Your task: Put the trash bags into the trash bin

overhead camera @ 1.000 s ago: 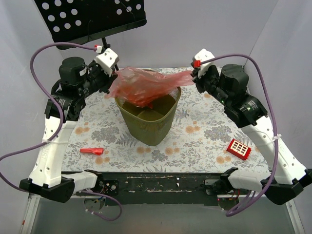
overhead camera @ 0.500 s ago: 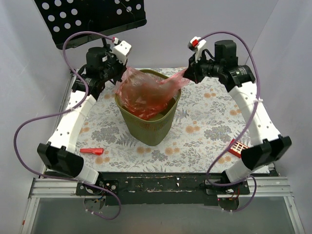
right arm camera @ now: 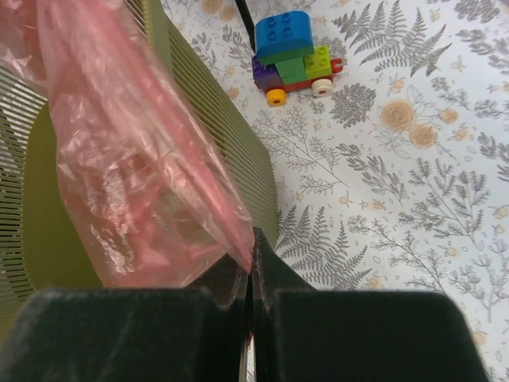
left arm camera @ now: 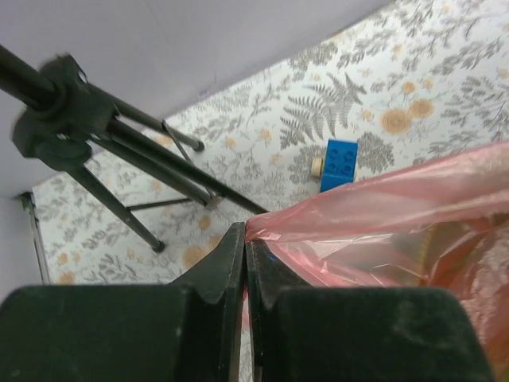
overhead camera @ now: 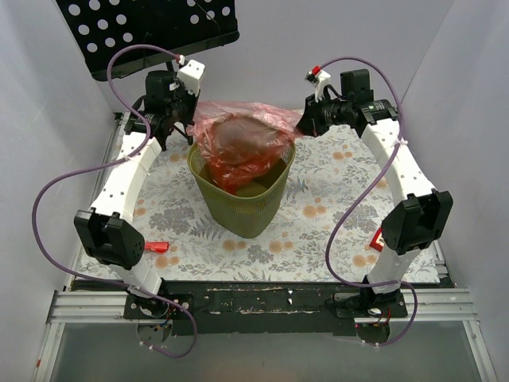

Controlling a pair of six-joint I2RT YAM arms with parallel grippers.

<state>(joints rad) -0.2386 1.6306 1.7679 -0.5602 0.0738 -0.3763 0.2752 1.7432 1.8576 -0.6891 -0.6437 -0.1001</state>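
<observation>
Bag (overhead camera: 242, 143) held stretched over bin (overhead camera: 238, 207), lower part sagged inside rim. Bin stood at desk (overhead camera: 334, 215) centre. One bag edge clamped by left tool (overhead camera: 193, 130) at bin's 10 o'clock; opposite edge clamped by right tool (overhead camera: 303, 125) at 2 o'clock. At desk's 7 o'clock, red stick (overhead camera: 157, 247) lain beside left arm (overhead camera: 119, 191).

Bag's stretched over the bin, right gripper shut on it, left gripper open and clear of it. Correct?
Not quite. The left gripper is also shut on the trash bag, as the left wrist view shows. The rest stands: the bag is stretched over the trash bin, with the right gripper shut on it.
</observation>
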